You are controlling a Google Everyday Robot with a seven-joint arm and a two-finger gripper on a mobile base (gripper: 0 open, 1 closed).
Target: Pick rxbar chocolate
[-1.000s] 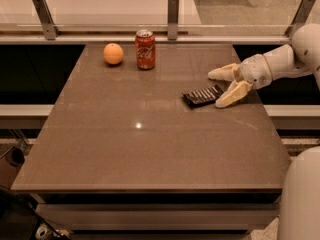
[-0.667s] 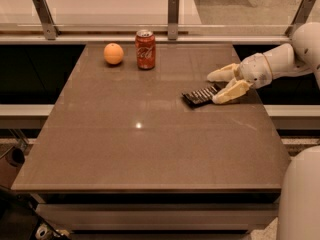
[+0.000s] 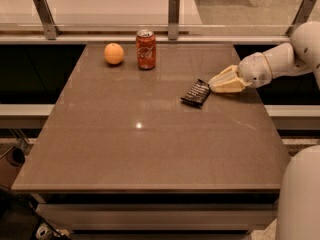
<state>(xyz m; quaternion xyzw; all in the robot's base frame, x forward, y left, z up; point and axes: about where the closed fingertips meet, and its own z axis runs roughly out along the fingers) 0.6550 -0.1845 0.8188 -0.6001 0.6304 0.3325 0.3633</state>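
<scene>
Evidently tool (image 3: 215, 86), low by the surface's (image 3: 150, 154) right edge, is clamped on bar's (image 3: 195, 94) end for lifting.

You are in an indoor office- or lab-type space: a plain brown table (image 3: 150, 149) stands against a glass partition (image 3: 100, 9) on metal posts (image 3: 173, 16), with polished floor (image 3: 240, 4) beyond. The gripper (image 3: 213, 86) sits low over the table's right side, at the rxbar chocolate (image 3: 196, 93).
</scene>
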